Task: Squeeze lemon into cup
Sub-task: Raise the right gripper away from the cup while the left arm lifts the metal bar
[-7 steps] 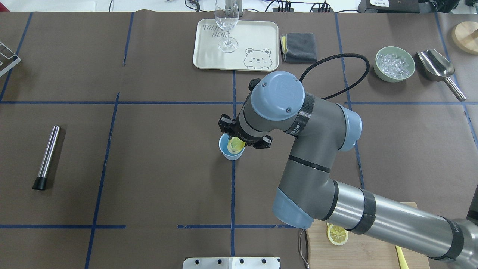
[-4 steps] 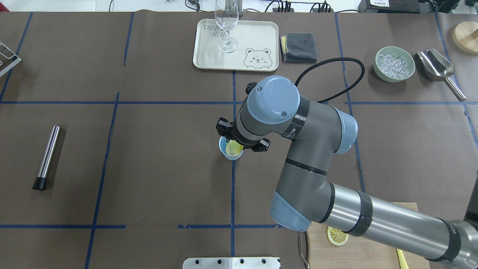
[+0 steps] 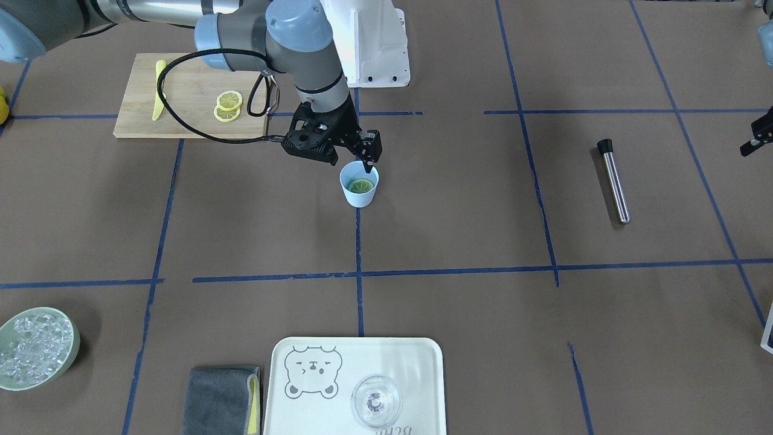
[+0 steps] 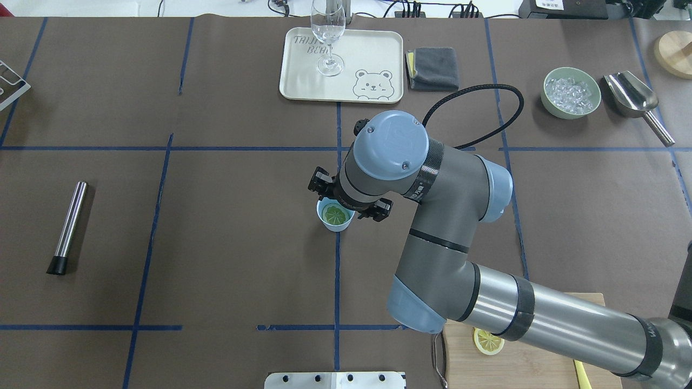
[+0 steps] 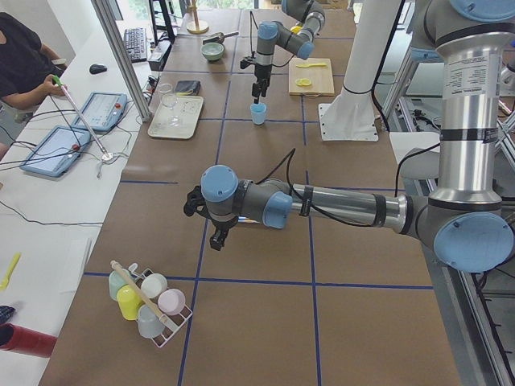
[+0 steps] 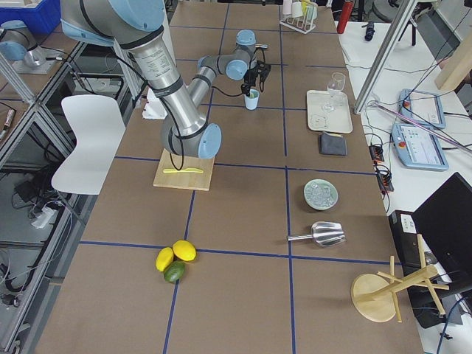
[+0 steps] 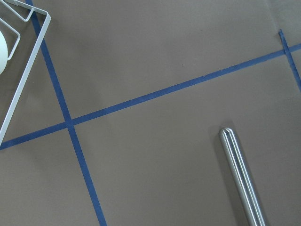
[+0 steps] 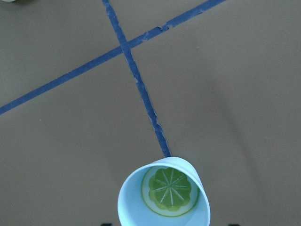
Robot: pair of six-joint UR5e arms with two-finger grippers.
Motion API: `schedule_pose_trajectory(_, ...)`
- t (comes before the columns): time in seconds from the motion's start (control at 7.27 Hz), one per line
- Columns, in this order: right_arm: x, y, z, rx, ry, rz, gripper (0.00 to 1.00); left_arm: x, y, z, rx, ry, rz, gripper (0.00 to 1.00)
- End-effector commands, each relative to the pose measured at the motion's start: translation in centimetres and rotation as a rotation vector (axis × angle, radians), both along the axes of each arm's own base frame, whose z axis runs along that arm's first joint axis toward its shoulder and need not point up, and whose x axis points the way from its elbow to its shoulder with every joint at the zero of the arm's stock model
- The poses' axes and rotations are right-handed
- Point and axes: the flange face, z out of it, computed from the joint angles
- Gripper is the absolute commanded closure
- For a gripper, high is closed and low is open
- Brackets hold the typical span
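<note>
The light-blue cup (image 3: 359,197) stands at the table's middle on a blue tape line; it also shows in the overhead view (image 4: 336,227) and the right wrist view (image 8: 129,207). The lemon slice (image 3: 362,185) lies flat inside the cup, as the overhead view (image 4: 334,214) and the right wrist view (image 8: 170,190) also show. My right gripper (image 3: 338,154) hangs just above the cup, open and empty, one finger over the rim. My left gripper (image 5: 205,217) hovers far off over bare table near a steel rod; it is open.
A wooden board (image 3: 187,124) with two lemon slices (image 3: 228,104) and a yellow knife (image 3: 159,90) lies near the robot's base. A tray (image 3: 416,362) holds a clear glass (image 3: 375,400). A bowl of ice (image 3: 33,347), a grey cloth (image 3: 220,399) and a steel rod (image 3: 615,181) lie around.
The lemon slice was pinched in my right gripper over the cup; the gripper has opened and the slice now lies in the cup. The arm shifted slightly left.
</note>
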Motion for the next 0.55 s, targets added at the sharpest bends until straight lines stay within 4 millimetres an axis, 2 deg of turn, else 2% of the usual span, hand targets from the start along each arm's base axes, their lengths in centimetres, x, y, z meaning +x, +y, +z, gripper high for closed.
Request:
schedule_pose_trajectory(0.0,1.9,-1.1,-0.3,0.008,-0.022,0.014,0.0,2.3,-0.1,0.3,-0.008,0.002,0.031,0.0)
schedule_pose_trajectory(0.14,5.5,-2.5,1.1,0.005,-0.029,0.033,0.0,5.2,-0.7,0.1,-0.064,-0.001,0.028,0.0)
schedule_pose_trajectory(0.28,9.8,-3.0,3.9,0.028,-0.028,-0.02,0.0,10.3,-1.3,-0.7,-0.112,0.002,0.049,0.0)
schedule_pose_trajectory(0.41,14.1,-3.8,6.7,0.065,-0.016,-0.06,0.0,13.8,-2.1,-1.0,-0.16,-0.082,-0.015,0.0)
